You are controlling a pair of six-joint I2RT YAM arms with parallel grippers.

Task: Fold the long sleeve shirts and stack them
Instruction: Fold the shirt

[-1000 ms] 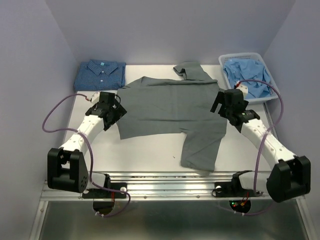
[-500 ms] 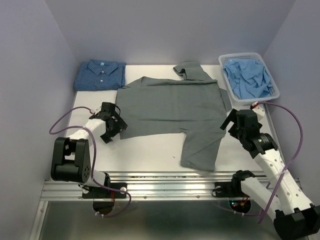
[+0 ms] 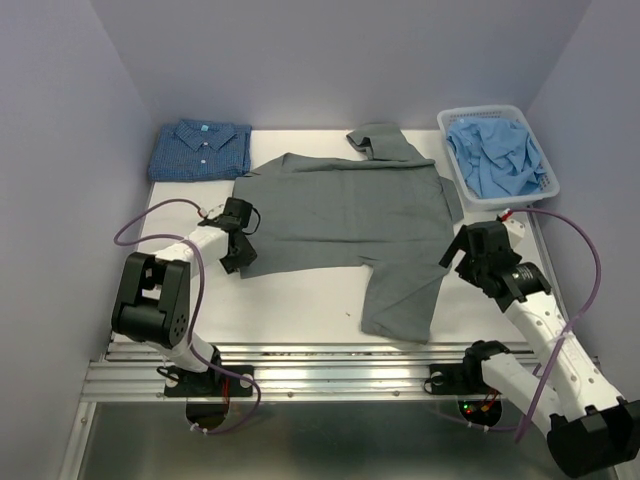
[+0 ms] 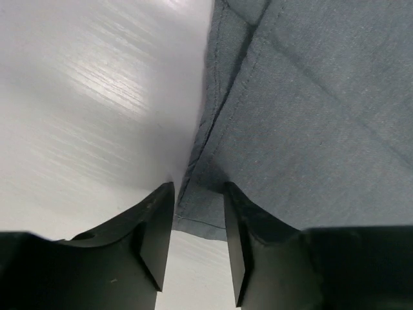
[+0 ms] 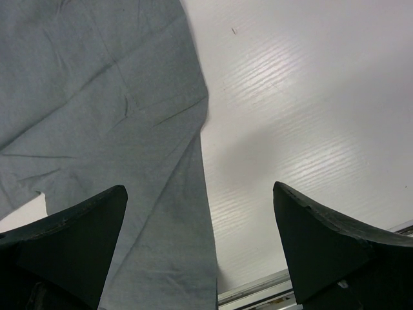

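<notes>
Reading the layout: grey shirt (image 3: 340, 215) lies flat mid-table, long axis 9-to-3, one sleeve (image 3: 400, 295) trailing toward 6. Left gripper (image 3: 236, 258) sits at the shirt's 8 o'clock hem corner (image 4: 193, 213), so it is the nearer arm for that edge. In the wrist view its jaws stand a narrow gap apart, cloth just ahead at 12, nothing pinched. Forearm low, angled toward 2. Right gripper (image 3: 462, 255) hovers just 3 o'clock of the sleeve, jaws wide, empty. Check shirt (image 3: 200, 150) sits folded at the 10 o'clock corner. Judgement: the next pinch takes the hem corner.

grey shirt (image 3: 340, 215) spread flat, checked shirt (image 3: 200, 149) folded — far-left
</notes>
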